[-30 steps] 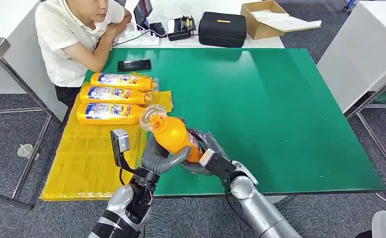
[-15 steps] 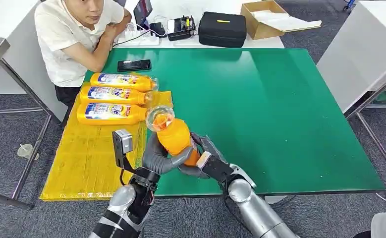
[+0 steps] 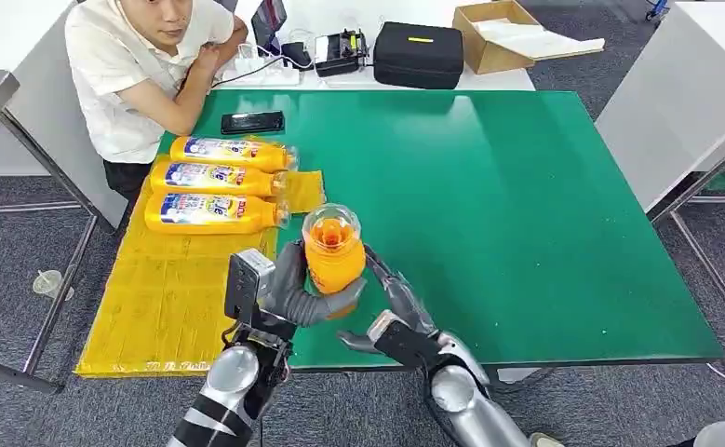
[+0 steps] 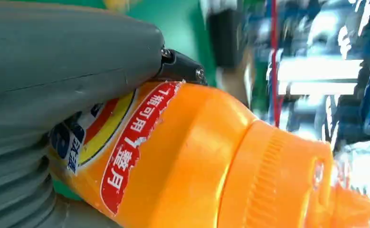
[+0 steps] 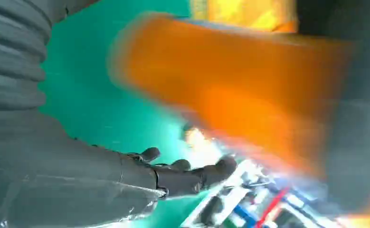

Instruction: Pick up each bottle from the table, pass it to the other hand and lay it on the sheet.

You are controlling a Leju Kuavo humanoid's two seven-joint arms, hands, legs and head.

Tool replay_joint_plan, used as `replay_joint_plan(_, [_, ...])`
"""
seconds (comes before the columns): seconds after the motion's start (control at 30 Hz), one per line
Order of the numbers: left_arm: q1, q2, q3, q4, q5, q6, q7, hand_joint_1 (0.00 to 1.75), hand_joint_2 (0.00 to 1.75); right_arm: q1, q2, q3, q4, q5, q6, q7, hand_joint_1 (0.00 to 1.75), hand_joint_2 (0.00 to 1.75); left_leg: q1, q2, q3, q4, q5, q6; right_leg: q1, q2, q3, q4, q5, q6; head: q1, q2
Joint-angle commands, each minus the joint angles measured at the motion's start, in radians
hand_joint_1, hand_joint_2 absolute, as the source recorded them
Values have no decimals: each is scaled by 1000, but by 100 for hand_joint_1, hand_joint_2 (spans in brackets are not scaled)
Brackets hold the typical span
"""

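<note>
An orange bottle (image 3: pixel 333 251) with a clear cap stands nearly upright above the table's near edge, gripped around its body by my left hand (image 3: pixel 301 291). The left wrist view has its red-labelled body (image 4: pixel 197 156) tight under the grey thumb (image 4: pixel 64 52). My right hand (image 3: pixel 391 312) is just right of and below the bottle, fingers spread, holding nothing. In the right wrist view its fingers (image 5: pixel 187 173) reach out straight, apart from the blurred bottle (image 5: pixel 230 85). Three yellow bottles (image 3: pixel 214 177) lie side by side at the far end of the yellow sheet (image 3: pixel 163 298).
A person sits at the far left corner of the green table (image 3: pixel 526 205), arms resting by a black phone (image 3: pixel 252 122). A black case (image 3: pixel 418 54) and a cardboard box (image 3: pixel 498 33) stand on the white table behind. The sheet's near half is bare.
The bottle has swung from tilted to nearly upright and shifted right in my left hand. My right hand has let go of it and spread its fingers.
</note>
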Motion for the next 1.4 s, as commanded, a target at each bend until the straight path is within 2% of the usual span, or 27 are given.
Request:
replay_joint_plan(0.03, [37, -20, 72, -64, -130, 49, 12, 175, 175, 131, -10, -162, -84, 9, -8, -2, 0, 175, 1, -1, 4, 1, -3, 0, 2, -2, 5, 0, -3, -4, 0, 0])
replay_joint_plan(0.3, [72, -4, 108, -115, -227, 49, 43, 175, 175, 198, 10, -274, -106, -8, -22, -24, 0, 175, 0, 1, 3, 0, -2, 0, 1, 0, 4, 0, -2, -3, 0, 0])
replay_joint_plan(0.4, [69, 5, 112, -141, -382, 85, 61, 175, 175, 196, 15, -295, -108, 20, -34, -34, 0, 175, 0, 2, 2, -1, -2, 0, 1, 1, 3, -1, -1, -3, 0, 0])
replay_joint_plan(0.43, [59, 33, 89, -153, -582, 160, 84, 175, 175, 190, 19, -306, -106, 35, -42, -40, 0, 175, 0, 3, 4, 0, -3, 0, 1, 1, 4, 0, -2, -4, 0, 0])
replay_joint_plan(0.5, [62, 34, 95, -169, -707, 192, 102, 175, 175, 174, 30, -321, -96, 39, -44, -42, 0, 175, 0, 2, 4, 0, -2, 0, 1, 0, 4, 0, -2, -4, 0, 0])
replay_joint_plan(0.53, [64, 44, 93, -172, -909, 251, 151, 175, 175, 167, 50, -335, -96, 59, -62, -41, 0, 175, 0, 2, 3, 0, -2, 0, 1, 1, 3, 0, -1, -3, 0, 0])
replay_joint_plan(0.63, [63, 63, 111, -154, -1167, 254, 214, 175, 175, 146, 66, -336, -102, 77, -62, -40, 0, 175, 1, 5, 5, 0, -3, 0, 2, 3, 4, 0, -2, -5, 0, 0])
replay_joint_plan(0.83, [40, 66, 178, -95, -1280, 234, 239, 175, 175, 127, 69, -353, -97, 76, -72, -74, 0, 175, 0, 4, 5, 0, -2, 0, 1, 2, 4, 0, -1, -4, 0, 0])
replay_joint_plan(0.97, [3, 76, 213, 27, -1381, 218, 257, 175, 175, 102, 96, -396, -79, 51, -62, -99, 0, 175, 0, 3, 3, -1, -1, 0, 0, 1, 2, -1, 0, -3, 0, 0])
replay_joint_plan(1.07, [-56, 99, 202, 190, -1493, 231, 281, 175, 175, 78, 102, -397, -37, 36, -34, -114, 0, 175, 0, 3, 6, -2, -1, 0, 1, 1, 5, -1, -1, -4, 0, 0])
replay_joint_plan(1.2, [-107, 92, 211, 310, -1474, 213, 273, 175, 175, 54, 100, -397, 17, 34, -35, -125, 0, 175, 0, 2, 7, -2, -1, -1, 1, 0, 7, -1, -1, -5, 0, 0])
replay_joint_plan(1.27, [-172, 93, 223, 436, -1463, 189, 278, 175, 175, 22, 105, -386, 68, 18, -9, -146, 0, 175, 0, 1, 2, -2, 0, 0, 1, 0, 3, -2, 0, -2, 0, 0])
replay_joint_plan(1.4, [-271, 92, 261, 617, -1464, 209, 289, 175, 175, -26, 114, -360, 133, 13, -11, -158, 0, 175, 1, 3, 5, -2, 0, 0, 2, 1, 5, -2, 0, -4, 0, 0])
